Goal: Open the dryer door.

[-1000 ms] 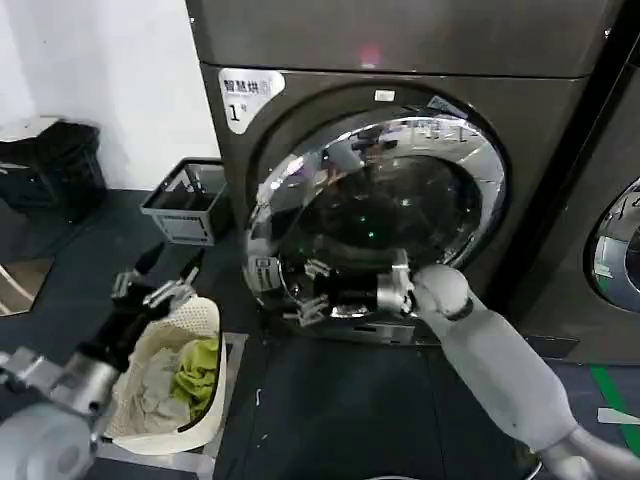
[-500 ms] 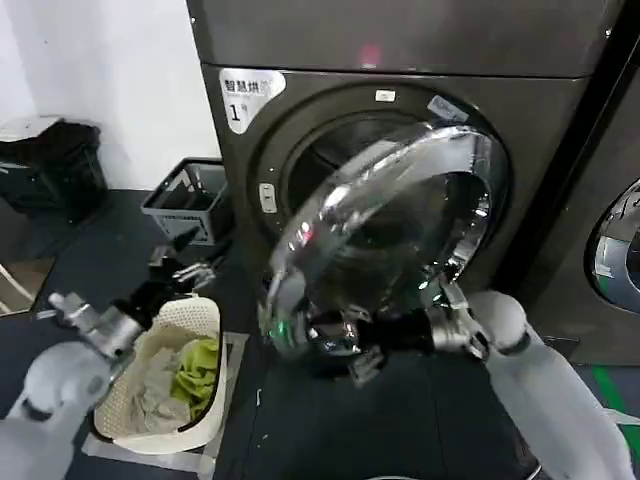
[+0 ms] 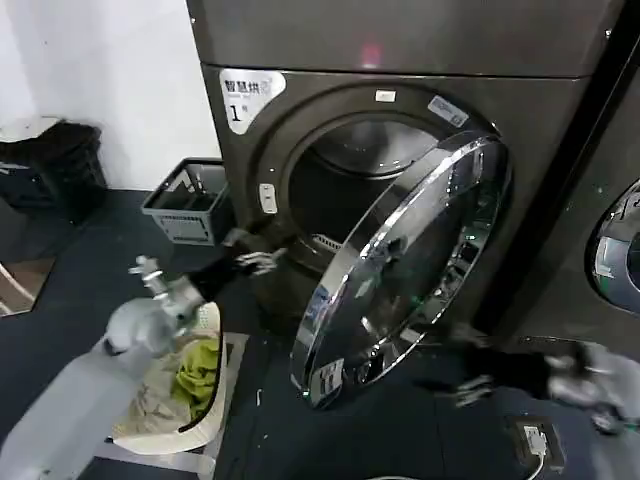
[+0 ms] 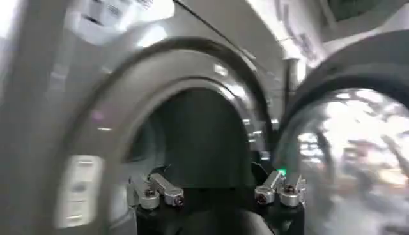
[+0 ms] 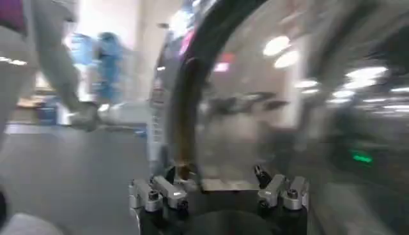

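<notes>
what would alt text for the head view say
The dryer door stands swung well open, exposing the dark drum. The left gripper reaches toward the opening's lower edge; the right gripper sits low beside the door.

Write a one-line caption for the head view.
Dryer door swung open, left gripper at the drum opening, right gripper low beside the door.
</notes>
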